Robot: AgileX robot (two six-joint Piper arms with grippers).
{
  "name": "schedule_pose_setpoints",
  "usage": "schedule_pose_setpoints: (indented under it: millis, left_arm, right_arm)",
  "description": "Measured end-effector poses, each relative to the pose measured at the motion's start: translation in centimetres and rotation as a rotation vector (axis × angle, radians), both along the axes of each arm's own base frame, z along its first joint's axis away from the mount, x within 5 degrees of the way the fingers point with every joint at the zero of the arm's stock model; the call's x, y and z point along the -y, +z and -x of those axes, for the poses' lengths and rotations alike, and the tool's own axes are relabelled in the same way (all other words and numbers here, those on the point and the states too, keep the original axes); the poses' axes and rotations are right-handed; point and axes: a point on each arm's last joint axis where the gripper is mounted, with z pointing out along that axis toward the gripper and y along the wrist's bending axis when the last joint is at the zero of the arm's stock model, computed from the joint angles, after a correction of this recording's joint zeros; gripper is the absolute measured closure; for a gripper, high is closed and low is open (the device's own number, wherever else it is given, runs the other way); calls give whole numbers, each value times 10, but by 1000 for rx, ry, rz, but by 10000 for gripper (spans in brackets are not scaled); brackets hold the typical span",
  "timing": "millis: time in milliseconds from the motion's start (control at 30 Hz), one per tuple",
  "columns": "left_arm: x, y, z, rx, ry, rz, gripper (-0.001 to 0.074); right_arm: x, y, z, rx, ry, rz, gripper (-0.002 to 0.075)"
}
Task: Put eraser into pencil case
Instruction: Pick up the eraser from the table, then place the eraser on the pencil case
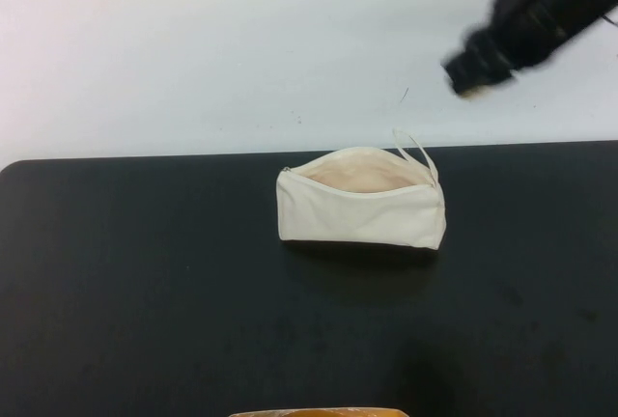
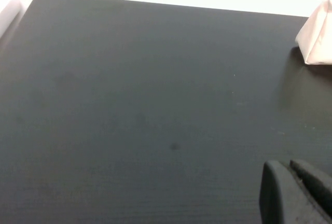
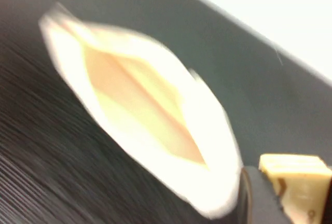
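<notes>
High view: on the black surface (image 1: 145, 291) the unzipped pencil case (image 1: 362, 209) stands; the right hand (image 1: 473, 84) hangs raised beyond it. Only the right wrist view shows it gripping the eraser (image 3: 294, 182). Left hand (image 2: 295, 193) hovers low with its fingers together.

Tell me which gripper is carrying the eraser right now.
The right gripper, raised beyond the table's far right, above the open pencil case, grips the pale yellow eraser. The left gripper hovers over bare table, holding nothing.
</notes>
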Motion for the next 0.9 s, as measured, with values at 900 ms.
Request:
schedule_pose_setpoints:
  millis: [900]
  left_arm:
    - [0,0,0,0,1,4,736]
  right_arm:
    - [-56,-11,-21,38,154,-77,396]
